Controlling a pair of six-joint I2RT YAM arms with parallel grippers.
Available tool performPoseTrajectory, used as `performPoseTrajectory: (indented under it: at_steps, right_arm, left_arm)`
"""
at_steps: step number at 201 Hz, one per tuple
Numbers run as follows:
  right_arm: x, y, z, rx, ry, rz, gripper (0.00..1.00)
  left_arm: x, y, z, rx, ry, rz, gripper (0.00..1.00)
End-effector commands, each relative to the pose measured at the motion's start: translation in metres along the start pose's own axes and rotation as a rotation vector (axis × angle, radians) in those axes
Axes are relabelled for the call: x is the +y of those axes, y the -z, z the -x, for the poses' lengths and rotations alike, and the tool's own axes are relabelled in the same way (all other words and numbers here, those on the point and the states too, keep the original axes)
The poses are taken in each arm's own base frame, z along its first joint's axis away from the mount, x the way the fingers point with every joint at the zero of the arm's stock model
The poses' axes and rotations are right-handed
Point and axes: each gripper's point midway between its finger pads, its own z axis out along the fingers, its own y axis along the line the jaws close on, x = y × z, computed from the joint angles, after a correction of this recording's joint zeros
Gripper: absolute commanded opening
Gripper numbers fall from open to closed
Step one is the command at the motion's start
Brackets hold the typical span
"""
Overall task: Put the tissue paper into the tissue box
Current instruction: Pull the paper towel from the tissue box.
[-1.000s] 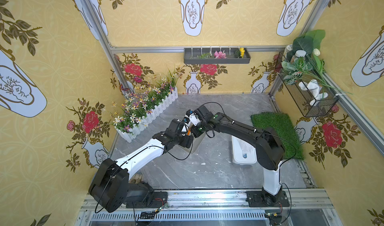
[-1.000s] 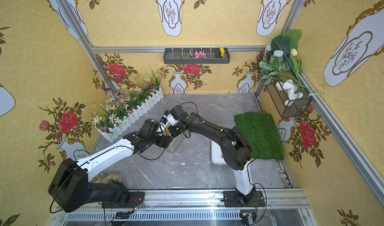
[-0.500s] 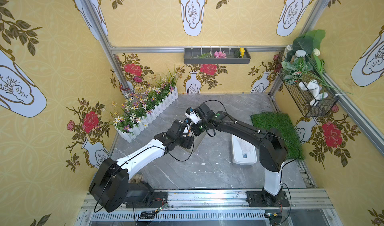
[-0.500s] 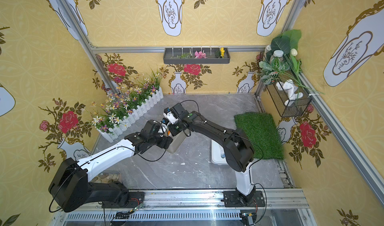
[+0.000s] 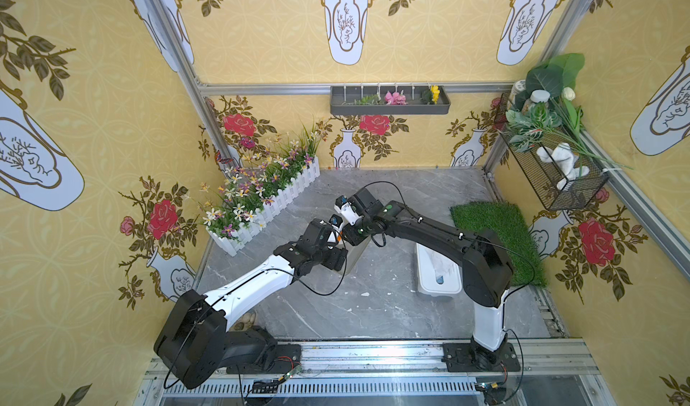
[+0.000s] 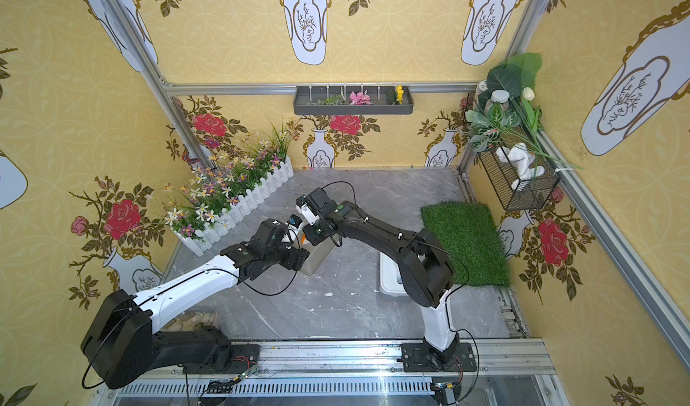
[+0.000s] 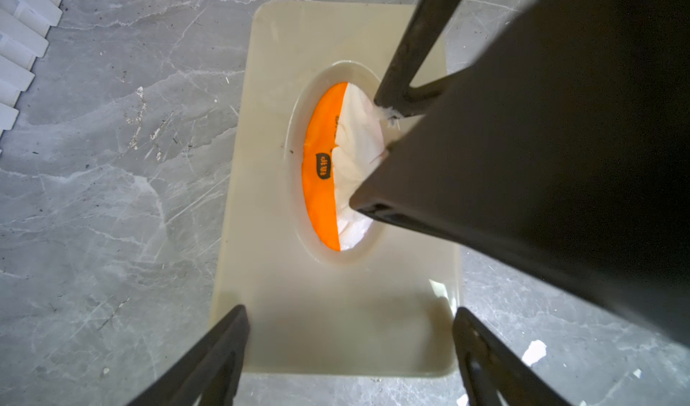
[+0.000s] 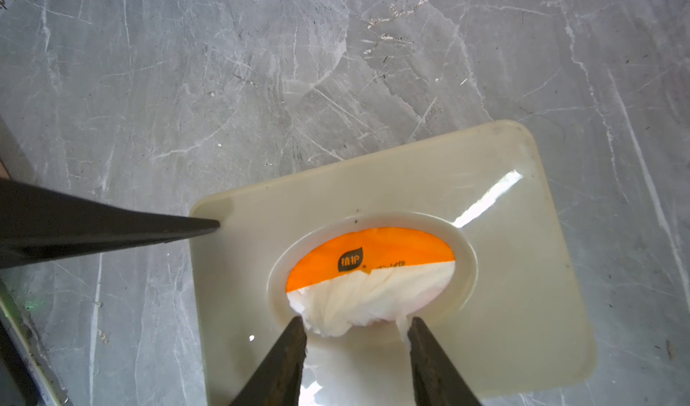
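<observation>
We see the right hand (image 8: pixel 356 324) released, its fingers apart on either side of the white tissue paper (image 8: pixel 373 299), which sits in the oval opening of the tissue box (image 8: pixel 504 273) lid. Beside it an orange pack (image 8: pixel 392 245) bears a dark badge reading 植护, plain in the right wrist view and sideways in the left. The left hand (image 7: pixel 349 310) is spread wide over the lid's end, clasping nothing. In both top views we find the arms meeting over mid-tabletop (image 5: pixel 373 310), almost hiding the box.
</observation>
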Motion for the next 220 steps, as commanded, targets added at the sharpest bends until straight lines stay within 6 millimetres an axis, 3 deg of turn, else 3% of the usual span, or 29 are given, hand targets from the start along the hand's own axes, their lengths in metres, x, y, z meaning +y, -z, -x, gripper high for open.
performPoseTrajectory:
  at_steps: [1,36,70,82,105,121,220]
  right_arm:
    - [0.001,-0.01,0.007,-0.033,0.046,0.007,0.49]
    - [-0.003,-0.027,0.003,-0.021,0.071,0.018,0.51]
    - [-0.011,-0.03,0.004,-0.012,0.076,0.015,0.51]
    - [-0.011,-0.028,0.005,-0.007,0.078,0.029,0.42]
    - [-0.011,-0.025,0.004,0.008,0.08,0.031,0.13]
    - [-0.011,-0.023,0.005,0.006,0.084,0.026,0.0]
    - [-0.001,0.021,0.045,-0.137,0.048,0.054,0.0]
  left_arm:
    - [-0.003,-0.002,-0.033,0.115,0.009,-0.021,0.88]
    - [-0.001,-0.006,-0.036,0.117,0.008,-0.006,0.88]
    - [-0.002,-0.011,-0.034,0.128,0.01,-0.013,0.88]
    - [-0.002,-0.011,-0.034,0.129,0.009,-0.014,0.88]
    - [-0.002,-0.012,-0.035,0.134,0.005,-0.01,0.88]
    - [-0.001,-0.013,-0.037,0.141,0.004,-0.009,0.87]
    - [0.0,-0.015,-0.043,0.175,-0.004,-0.004,0.86]
